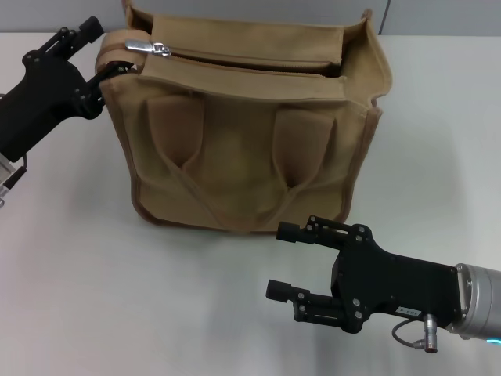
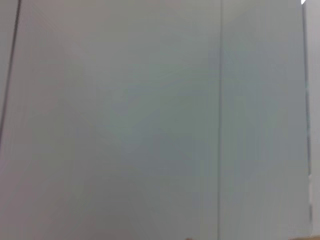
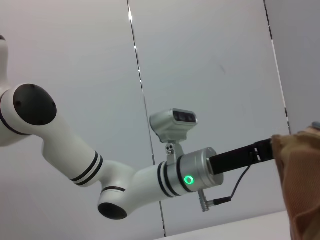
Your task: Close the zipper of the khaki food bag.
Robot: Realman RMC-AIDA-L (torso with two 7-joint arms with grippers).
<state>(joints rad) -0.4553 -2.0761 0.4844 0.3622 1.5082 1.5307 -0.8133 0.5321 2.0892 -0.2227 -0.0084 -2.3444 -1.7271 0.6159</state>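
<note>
The khaki food bag [image 1: 243, 133] stands upright on the white surface [image 1: 117, 298]. Along the bag's top panel runs the zipper [image 1: 235, 59], its silver pull tab [image 1: 149, 48] lying at the end nearest the left pincer [image 1: 117, 70]. That pincer is pressed against the bag's top corner beside the tab, its fingers open. The right pincer [image 1: 288, 261] hovers in front of the bag, fingers spread, touching nothing.

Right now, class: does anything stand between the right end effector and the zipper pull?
Yes. The khaki food bag itself: the right end effector hangs open before its front, while the zipper pull sits at the top, far-left.
</note>
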